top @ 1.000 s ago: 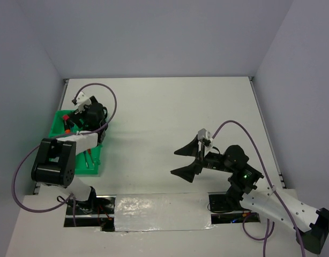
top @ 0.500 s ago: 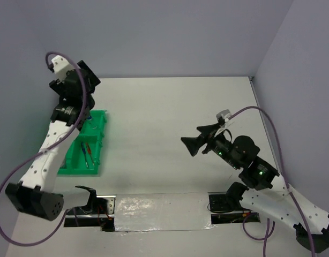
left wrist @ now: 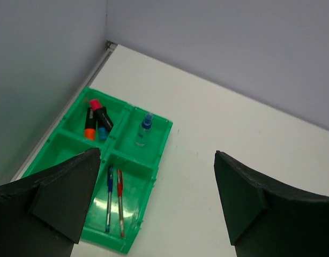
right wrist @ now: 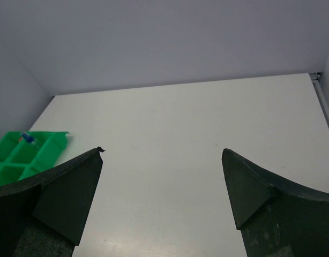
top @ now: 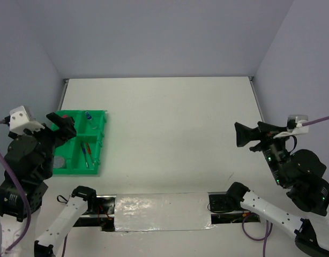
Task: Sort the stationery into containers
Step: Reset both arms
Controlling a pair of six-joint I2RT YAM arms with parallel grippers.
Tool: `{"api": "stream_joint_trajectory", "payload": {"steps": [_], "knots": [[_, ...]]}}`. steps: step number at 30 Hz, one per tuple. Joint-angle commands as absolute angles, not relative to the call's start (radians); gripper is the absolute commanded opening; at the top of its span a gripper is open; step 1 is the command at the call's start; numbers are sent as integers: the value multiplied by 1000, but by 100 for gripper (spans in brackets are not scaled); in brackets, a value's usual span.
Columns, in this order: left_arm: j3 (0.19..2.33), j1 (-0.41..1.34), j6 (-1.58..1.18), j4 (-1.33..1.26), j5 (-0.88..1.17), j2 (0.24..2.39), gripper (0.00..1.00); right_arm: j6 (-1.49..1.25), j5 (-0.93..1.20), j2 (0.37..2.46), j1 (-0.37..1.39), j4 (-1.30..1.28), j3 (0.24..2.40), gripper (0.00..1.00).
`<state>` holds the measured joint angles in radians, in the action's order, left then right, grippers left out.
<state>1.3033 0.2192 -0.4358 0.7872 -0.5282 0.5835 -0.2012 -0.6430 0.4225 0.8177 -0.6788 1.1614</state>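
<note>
The green tray (top: 73, 170) stands at the table's left edge. In the left wrist view the tray (left wrist: 65, 147) holds an orange-black and a pink-black highlighter (left wrist: 95, 119) in the far-left compartment. A blue-capped clear bottle (left wrist: 144, 128) is in the far-right one. A blue pen (left wrist: 110, 198) and a red pen (left wrist: 120, 201) are in the near-right one. My left gripper (top: 61, 128) is open and empty, raised high above the tray (left wrist: 156, 155). My right gripper (top: 249, 137) is open and empty, raised high over the table's right side (right wrist: 162, 152). The tray's corner (right wrist: 25, 155) shows there.
Grey walls close the table at the back, left and right. A reflective strip (top: 159, 211) runs along the near edge between the arm bases. White table surface (top: 175, 123) lies between the tray and the right wall.
My left gripper has lifted out of the tray and swung up and back to the near left. My right gripper has risen and drawn back to the right. Both stayed open.
</note>
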Motion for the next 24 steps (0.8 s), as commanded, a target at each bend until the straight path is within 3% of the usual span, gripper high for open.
{"api": "stream_joint_trajectory", "payload": {"steps": [1, 10, 24], "knots": [[1255, 221, -370, 874, -460, 537, 99, -216, -690, 372, 818, -845, 1204, 100], [1155, 221, -368, 956, -404, 330, 99, -230, -707, 235, 818, -936, 1164, 100], [1149, 221, -373, 917, -466, 281, 99, -245, -690, 219, 818, -977, 1187, 100]]}}
